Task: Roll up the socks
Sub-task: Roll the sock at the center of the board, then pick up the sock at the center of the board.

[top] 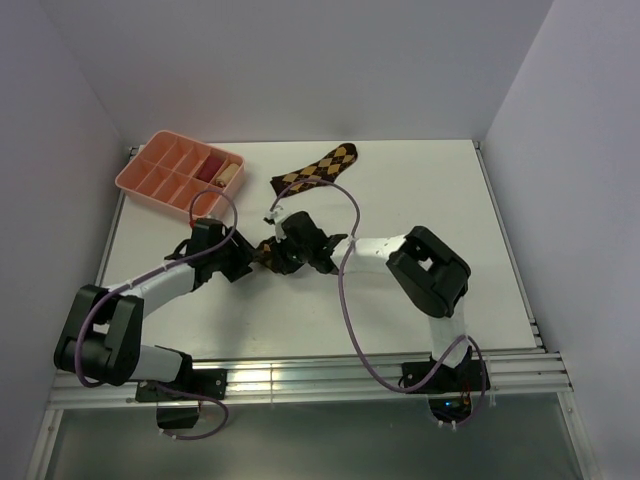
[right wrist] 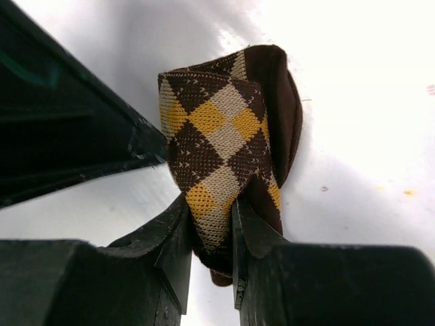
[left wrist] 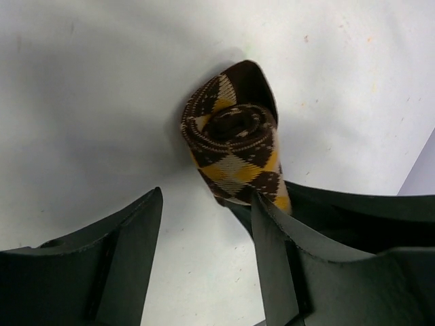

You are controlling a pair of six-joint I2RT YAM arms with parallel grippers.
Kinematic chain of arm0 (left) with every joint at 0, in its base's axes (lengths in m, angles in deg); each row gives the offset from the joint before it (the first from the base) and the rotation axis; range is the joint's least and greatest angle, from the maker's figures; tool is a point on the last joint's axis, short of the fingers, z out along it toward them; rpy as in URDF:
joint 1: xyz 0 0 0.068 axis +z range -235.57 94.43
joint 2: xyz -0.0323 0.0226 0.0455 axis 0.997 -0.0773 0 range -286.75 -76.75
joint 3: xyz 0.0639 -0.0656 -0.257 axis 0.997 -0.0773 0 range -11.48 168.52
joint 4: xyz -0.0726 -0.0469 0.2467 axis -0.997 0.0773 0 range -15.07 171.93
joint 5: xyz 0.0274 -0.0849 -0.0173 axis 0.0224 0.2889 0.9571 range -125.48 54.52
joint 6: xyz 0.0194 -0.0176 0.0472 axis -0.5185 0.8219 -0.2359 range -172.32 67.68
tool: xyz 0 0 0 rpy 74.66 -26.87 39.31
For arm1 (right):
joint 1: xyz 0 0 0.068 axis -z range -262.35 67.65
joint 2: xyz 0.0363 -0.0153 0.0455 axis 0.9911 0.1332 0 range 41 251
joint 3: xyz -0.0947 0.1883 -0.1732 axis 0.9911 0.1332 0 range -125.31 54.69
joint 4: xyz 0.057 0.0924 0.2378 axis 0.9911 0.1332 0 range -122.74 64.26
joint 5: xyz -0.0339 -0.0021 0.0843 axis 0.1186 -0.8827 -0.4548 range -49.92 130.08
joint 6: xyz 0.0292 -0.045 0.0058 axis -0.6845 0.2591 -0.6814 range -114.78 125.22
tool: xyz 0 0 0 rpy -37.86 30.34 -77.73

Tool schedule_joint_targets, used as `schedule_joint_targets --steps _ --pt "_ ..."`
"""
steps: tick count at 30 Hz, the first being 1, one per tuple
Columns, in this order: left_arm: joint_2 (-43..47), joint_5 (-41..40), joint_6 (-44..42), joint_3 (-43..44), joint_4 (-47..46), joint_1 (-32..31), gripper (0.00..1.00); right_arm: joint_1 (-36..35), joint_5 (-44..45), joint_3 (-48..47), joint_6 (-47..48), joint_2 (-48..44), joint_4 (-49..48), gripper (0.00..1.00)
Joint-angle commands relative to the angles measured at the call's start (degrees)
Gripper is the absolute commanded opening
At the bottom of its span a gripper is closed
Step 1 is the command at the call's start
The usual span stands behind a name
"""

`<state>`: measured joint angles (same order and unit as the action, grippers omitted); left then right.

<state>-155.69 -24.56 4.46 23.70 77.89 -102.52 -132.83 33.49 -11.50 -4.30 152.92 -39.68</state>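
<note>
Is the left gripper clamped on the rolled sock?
No; the left gripper is open, with bare table, not the rolled sock, between its fingers.

Rolled sock (top: 268,254) mid-table, flat sock (top: 322,167) beyond.

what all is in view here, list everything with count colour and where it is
rolled sock: 1, dark brown with tan-orange argyle, mid-table between the two grippers
flat sock: 1, same argyle pattern, lying unrolled toward the far edge, right of the tray
tray: 1, pink, divided into compartments, far left corner of the table
reddish roll: 1, in a compartment at the tray's right end
beige roll: 1, beside the reddish one
table: 1, white
cables: 2, purple, one looping off each arm
left gripper: 1, black, open, at the rolled sock's side
right gripper: 1, black, shut on the rolled sock's end
</note>
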Motion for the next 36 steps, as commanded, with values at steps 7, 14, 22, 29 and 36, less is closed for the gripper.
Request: schedule_joint_targets --steps 7,14,22,29,36 --pt "3.7 0.9 5.5 -4.9 -10.9 0.1 0.67 4.8 -23.4 -0.5 -12.6 4.3 3.6 0.00" --pt "2.3 0.3 6.2 -7.2 -14.6 0.1 0.73 7.8 -32.2 -0.5 -20.2 7.1 1.3 0.00" --pt "-2.2 0.7 6.8 -8.1 -17.0 0.0 0.72 9.3 -38.1 -0.1 -27.0 11.0 -2.5 0.00" --pt "-1.1 0.5 5.9 -9.8 -15.2 -0.1 0.72 11.6 -42.4 1.6 -35.3 14.9 -9.2 0.00" --pt "-0.9 0.9 4.3 -10.6 -13.9 -0.6 0.72 13.4 -45.4 2.9 -41.7 17.5 -14.9 0.00"
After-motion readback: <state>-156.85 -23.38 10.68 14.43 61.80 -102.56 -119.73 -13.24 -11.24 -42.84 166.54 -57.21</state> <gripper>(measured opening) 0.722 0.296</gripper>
